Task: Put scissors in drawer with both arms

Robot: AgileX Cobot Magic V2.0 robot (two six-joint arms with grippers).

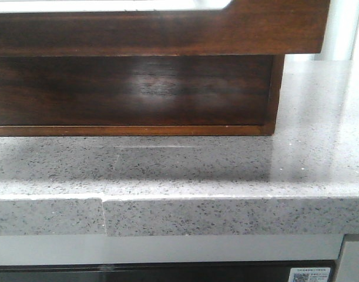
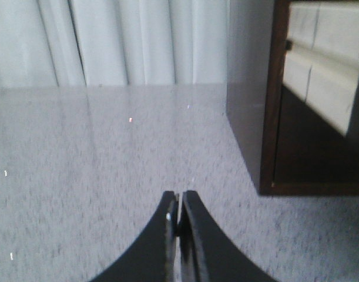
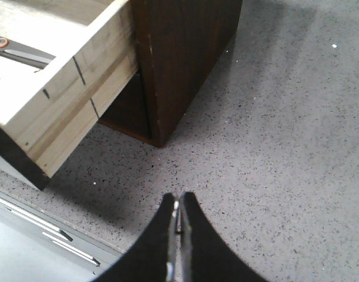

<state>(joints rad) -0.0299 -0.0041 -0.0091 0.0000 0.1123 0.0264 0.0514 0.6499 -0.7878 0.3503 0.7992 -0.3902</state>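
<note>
1. The drawer point(image 1: 155, 26) stands pulled out of its dark cabinet point(image 1: 132, 91) and overhangs the grey speckled desk point(image 1: 226, 170). In the right wrist view its pale wooden side wall shows clearly, with the shadow of the overhang on the desk below.

2. The scissors point(image 3: 17, 51) appear to lie inside the drawer already. Only a bit of blade and an orange pivot show at the edge of the right wrist view, so I would not swear to how they sit.

3. The left gripper point(image 2: 178, 214) has its fingers pressed together with nothing between them. It hangs over bare desk beside the cabinet's left flank.

4. The right gripper point(image 3: 178, 211) is likewise closed and empty, over the desk off the cabinet's right front corner.

5. By my reckoning the step in hand is closing the drawer. Neither arm touches it yet.

6. To do it well, I would bring a gripper round to the drawer's glossy front and push flat against it with closed fingers. The push should go straight along the slide line.

7. An off-centre push may skew the drawer and jam it, so a central contact, or one arm toward each end, looks safer.

8. Go slowly. The cabinet sits loose on a smooth desk and a hard shove could slide the whole thing back.
</note>
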